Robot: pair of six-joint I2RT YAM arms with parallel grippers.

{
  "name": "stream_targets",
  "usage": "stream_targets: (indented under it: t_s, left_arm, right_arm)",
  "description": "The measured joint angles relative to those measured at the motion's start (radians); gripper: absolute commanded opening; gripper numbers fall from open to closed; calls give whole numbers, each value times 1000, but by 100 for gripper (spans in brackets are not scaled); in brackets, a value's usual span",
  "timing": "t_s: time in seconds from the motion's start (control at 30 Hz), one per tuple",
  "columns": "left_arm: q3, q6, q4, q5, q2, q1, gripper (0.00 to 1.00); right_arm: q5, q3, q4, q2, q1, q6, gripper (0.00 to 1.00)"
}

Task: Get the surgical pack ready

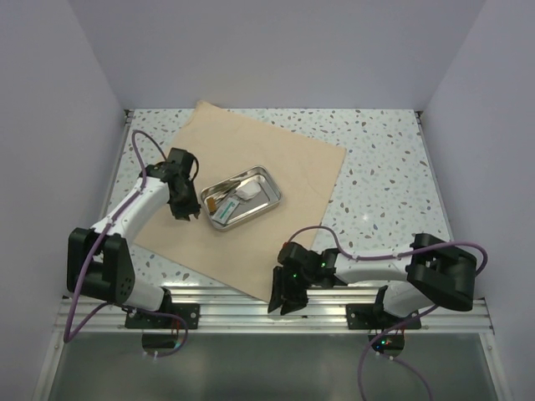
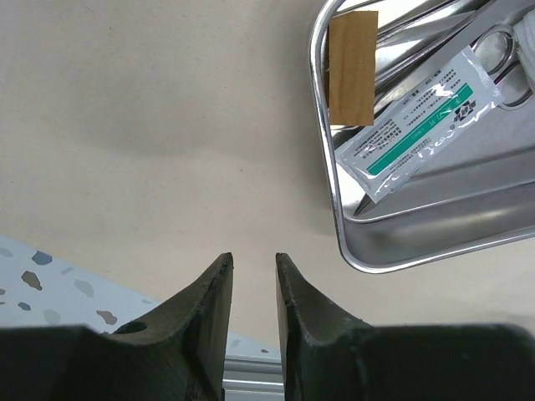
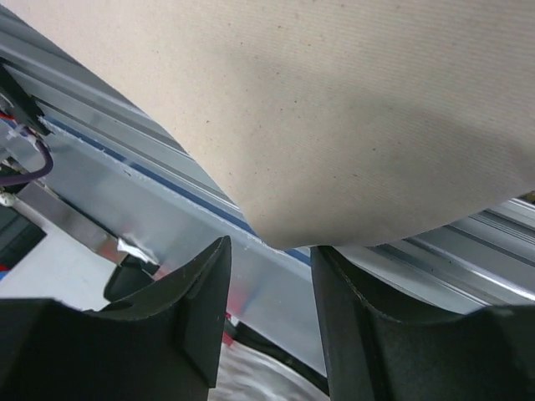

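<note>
The wrap sheet [image 1: 292, 159] lies flat on the tabletop [image 1: 384, 167], set corner-on, with the steel tray [image 1: 263, 196] at its middle. The sheet looks thin, soft and light, likely to crease and drag if pulled, so it is best pinched at a corner and folded over the tray. The tray looks stiff and slick, and its loose instruments and packet [image 2: 418, 125] could slide if it is jolted. Left of the tray, the left claw [image 1: 185, 214] hangs just beside the rim with its arm reaching forward. It points down at bare sheet, and its jaws stand a narrow gap apart with nothing between them. Nearer than the tray and to its right, the right arm folds low across the metal rail [image 1: 226, 296]. The right claw [image 1: 284, 302] is at the sheet's near corner, which overhangs that rail. Its jaws stand apart, the corner just at their tips and not yet pinched.
</note>
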Motion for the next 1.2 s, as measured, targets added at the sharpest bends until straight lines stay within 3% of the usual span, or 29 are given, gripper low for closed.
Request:
stream_targets:
  t_s: [0.37, 0.7, 0.93, 1.1, 1.2]
  left_arm:
    - [-21, 8, 0, 32, -63, 0, 32]
    - [-21, 16, 2, 50, -63, 0, 32]
    - [-21, 17, 1, 49, -64, 0, 32]
    - [-21, 17, 1, 44, -64, 0, 32]
    - [-21, 16, 0, 36, -66, 0, 32]
  right_arm:
    - [165, -87, -51, -160, 4, 163, 47]
    - [193, -89, -19, -134, 5, 252, 43]
    - [198, -89, 14, -94, 24, 288, 1]
    - [249, -60, -88, -133, 21, 252, 0]
    - [293, 48, -229, -138, -12, 164, 0]
